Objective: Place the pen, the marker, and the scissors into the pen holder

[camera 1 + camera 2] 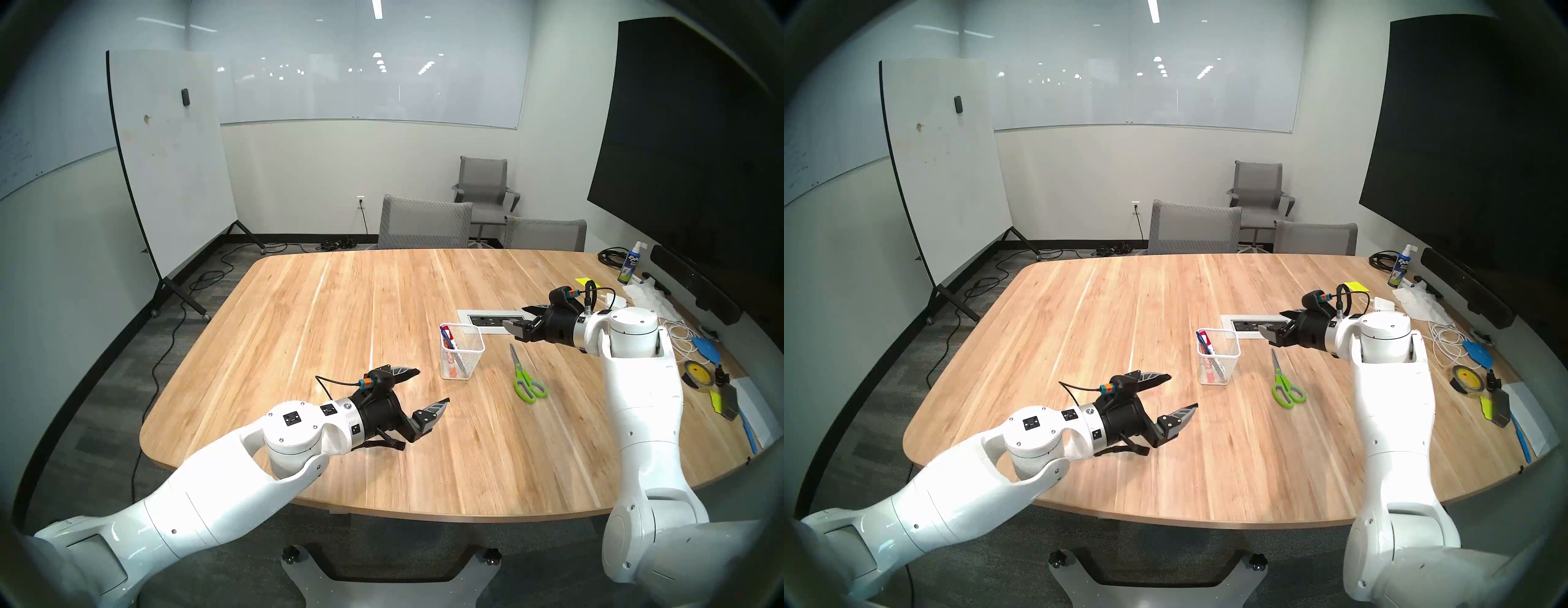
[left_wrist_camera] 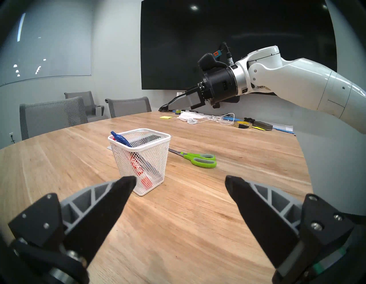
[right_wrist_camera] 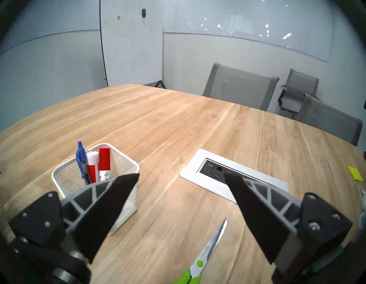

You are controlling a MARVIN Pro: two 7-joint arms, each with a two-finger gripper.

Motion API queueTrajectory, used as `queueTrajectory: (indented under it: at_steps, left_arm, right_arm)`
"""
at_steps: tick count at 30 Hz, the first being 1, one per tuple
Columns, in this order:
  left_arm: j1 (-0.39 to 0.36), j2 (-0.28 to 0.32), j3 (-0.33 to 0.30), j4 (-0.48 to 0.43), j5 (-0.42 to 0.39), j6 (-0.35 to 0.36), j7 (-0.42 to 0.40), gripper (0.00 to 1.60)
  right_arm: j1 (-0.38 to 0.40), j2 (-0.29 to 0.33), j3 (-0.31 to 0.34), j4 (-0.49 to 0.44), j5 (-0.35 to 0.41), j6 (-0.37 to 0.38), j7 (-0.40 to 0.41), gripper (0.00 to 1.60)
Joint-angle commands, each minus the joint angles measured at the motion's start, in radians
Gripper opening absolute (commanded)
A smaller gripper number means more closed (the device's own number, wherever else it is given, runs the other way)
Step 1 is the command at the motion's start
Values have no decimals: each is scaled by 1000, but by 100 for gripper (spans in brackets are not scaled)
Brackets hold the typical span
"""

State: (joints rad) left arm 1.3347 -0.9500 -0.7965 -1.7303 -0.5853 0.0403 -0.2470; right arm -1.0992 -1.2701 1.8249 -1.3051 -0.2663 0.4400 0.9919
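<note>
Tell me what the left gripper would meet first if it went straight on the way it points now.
Probably the pen holder. The left gripper is open and aims almost level at its right side, so it might only graze it; the scissors lie beyond.

wooden table (image 1: 339,322), grey chairs (image 1: 424,225), whiteboard (image 1: 169,170)

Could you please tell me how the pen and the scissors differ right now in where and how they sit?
The pen stands tilted inside the holder; the scissors lie flat on the table, to the holder's right in the head view. The pen is slim and blue; the scissors have green loop handles and grey blades. Neither is held by a gripper.
</note>
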Motion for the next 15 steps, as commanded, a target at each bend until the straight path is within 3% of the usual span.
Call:
queueTrajectory:
  at_steps: [1,10,15]
  left_arm:
    - [1,-6,-6,-14,2,-20,6,160]
    - [10,-3,-7,-11,0,-33,10,160]
    - [9,-5,-5,-9,1,-36,10,160]
  right_arm:
    - [18,32,-20,-51,-11,41,41,160]
    - [-41,36,-37,-126,-74,137,37,160]
    - [-55,20,-33,-115,-108,159,-5,160]
